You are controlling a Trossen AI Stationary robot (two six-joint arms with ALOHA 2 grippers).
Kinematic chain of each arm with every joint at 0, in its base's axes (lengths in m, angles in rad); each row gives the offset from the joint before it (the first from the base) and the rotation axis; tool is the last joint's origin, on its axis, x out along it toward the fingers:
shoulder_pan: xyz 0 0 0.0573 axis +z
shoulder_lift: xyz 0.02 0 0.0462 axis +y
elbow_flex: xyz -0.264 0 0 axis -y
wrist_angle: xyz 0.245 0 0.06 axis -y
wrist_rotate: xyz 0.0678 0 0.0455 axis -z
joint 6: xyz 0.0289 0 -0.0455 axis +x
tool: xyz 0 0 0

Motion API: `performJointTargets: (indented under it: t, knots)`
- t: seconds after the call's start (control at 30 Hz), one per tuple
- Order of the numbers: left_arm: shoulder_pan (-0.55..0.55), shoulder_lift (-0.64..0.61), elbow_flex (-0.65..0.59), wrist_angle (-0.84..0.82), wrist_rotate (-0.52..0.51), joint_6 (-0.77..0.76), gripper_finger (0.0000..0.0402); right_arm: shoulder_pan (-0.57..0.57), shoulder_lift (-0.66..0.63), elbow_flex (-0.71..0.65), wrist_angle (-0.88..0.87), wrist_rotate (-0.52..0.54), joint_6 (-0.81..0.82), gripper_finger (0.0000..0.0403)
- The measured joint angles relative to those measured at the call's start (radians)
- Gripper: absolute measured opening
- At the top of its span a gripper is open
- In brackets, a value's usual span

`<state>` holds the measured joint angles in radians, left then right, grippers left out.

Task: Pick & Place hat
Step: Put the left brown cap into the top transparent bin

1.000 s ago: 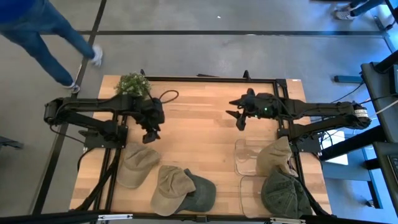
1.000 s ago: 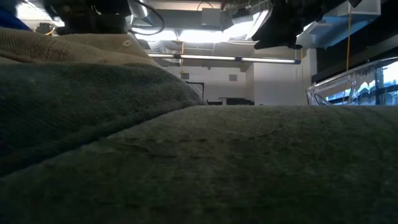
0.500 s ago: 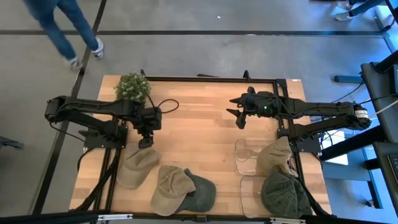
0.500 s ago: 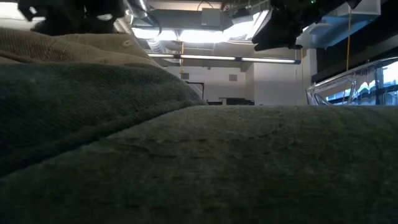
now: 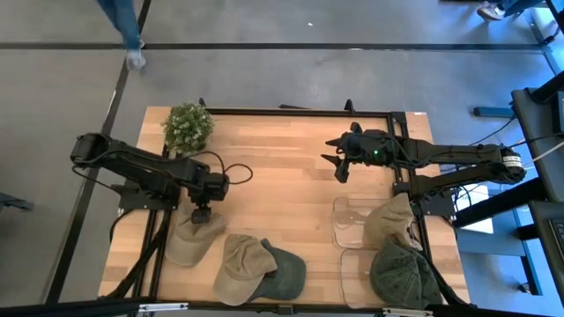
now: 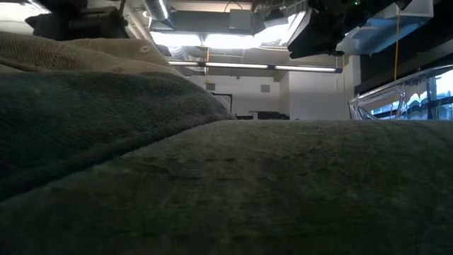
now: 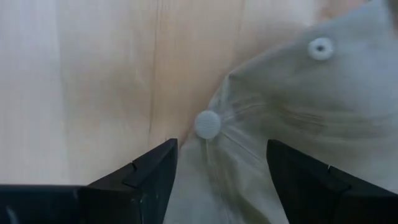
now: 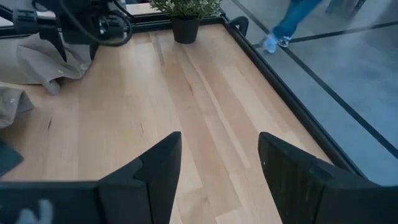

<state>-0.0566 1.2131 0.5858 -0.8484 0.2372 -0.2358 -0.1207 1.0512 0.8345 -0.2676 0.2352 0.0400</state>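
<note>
The pale wood-plank table [image 5: 282, 176] spreads under the left gripper [image 5: 202, 212], which hangs with jaws spread wide right over the crown of the tan hat [image 5: 192, 236], its soft ribbed cloth and round top button [image 7: 207, 124] sitting just ahead of the gap between the fingers. Well apart, the right gripper [image 5: 342, 170] hovers over bare planks, jaws parted and empty.

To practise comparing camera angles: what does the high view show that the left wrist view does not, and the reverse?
Only the high view: the potted plant, the right pincer waiting over bare wood, the other hats, and both hats already in the clear trays. Only the left wrist view: the top button of the tan hat. Both: the open left pincer over that hat on the table.
</note>
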Motion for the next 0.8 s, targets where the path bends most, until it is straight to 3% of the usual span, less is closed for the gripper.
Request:
performJointTargets:
  t: [0.23, 0.47, 0.8]
  knots:
    - [-0.029, 0.070, -0.001, 0.055, -0.140, -0.123, 0.0229, 0.000, 0.000, 0.000, -0.001, 0.001, 0.000, 0.0214]
    - [-0.036, 0.154, 0.002, 0.078, -0.070, -0.166, 0.0191, 0.000, 0.000, 0.000, -0.004, 0.002, -0.024, 0.0214]
    - [-0.060, 0.220, 0.009, 0.069, -0.112, -0.166, 0.0152, 0.000, 0.001, 0.000, -0.007, 0.036, -0.024, 0.0214]
